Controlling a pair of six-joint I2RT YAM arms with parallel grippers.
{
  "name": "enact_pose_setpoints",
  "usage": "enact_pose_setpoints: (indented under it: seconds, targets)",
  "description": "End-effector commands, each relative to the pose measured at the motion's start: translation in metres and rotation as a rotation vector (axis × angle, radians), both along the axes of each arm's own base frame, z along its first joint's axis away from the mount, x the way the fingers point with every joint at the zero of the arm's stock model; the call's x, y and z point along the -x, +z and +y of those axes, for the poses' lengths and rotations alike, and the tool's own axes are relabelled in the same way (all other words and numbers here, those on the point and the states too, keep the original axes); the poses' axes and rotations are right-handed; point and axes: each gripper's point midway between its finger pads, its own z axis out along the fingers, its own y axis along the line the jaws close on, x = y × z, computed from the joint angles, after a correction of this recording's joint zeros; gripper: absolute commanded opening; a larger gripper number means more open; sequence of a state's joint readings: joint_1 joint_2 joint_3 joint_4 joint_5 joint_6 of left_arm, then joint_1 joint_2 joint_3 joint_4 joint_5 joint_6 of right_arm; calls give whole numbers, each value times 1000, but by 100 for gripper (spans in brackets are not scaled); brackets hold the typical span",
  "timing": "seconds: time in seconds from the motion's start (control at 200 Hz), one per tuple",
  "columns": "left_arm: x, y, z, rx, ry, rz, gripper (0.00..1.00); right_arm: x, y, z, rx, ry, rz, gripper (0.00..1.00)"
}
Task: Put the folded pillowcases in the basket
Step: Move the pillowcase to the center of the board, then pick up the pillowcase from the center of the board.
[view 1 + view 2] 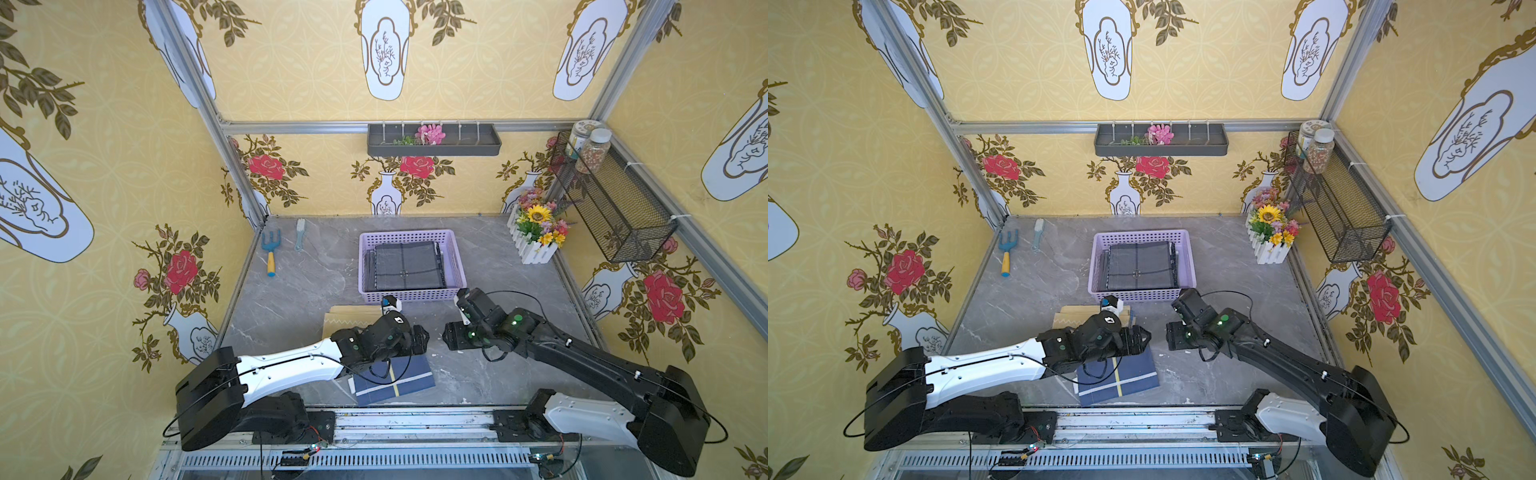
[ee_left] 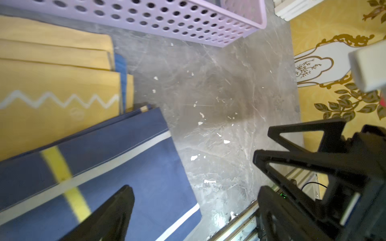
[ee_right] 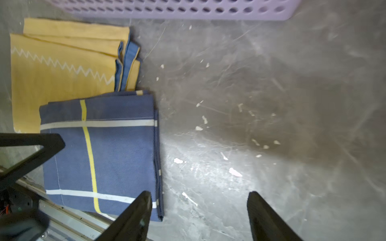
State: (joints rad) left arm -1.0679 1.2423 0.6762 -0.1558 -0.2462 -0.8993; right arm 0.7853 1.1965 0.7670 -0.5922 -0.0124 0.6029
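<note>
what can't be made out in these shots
Top views: the left arm hides part of the yellow folded cloth and part of the blue pillowcase.
Left wrist view: the blue pillowcase is blurred.
Both wrist views: the frame edge cuts off the inside of the basket.
Top views: the jars are too small to tell their contents.

My black-and-white left arm (image 1: 291, 365) and right arm (image 1: 582, 361) reach inward; black left gripper (image 1: 424, 338) and right gripper (image 1: 446, 336) face tip to tip, jaws apart, empty.
</note>
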Motion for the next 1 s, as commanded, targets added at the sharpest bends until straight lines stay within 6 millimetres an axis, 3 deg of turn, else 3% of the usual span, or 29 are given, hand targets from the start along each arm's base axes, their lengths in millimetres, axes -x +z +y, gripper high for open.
enact_pose_setpoints:
  seconds: [0.0, 0.165, 0.305, 0.645, 0.995]
  targets:
    - [3, -12, 32, -63, 86, 19, 98, -2, -6, 31, -42, -4, -3, 75]
    - [16, -21, 61, -60, 145, 57, 97, 6, -29, 64, -31, 50, 53, 72]
    - [26, -30, 82, -71, 197, 93, 97, 7, -43, 77, -23, 56, 86, 69]
    - [40, -46, 114, -116, 281, 157, 95, 6, -64, 82, 7, 43, 141, 61]
    - [47, -60, 122, -148, 305, 201, 91, 5, -73, 84, 10, 32, 171, 55]
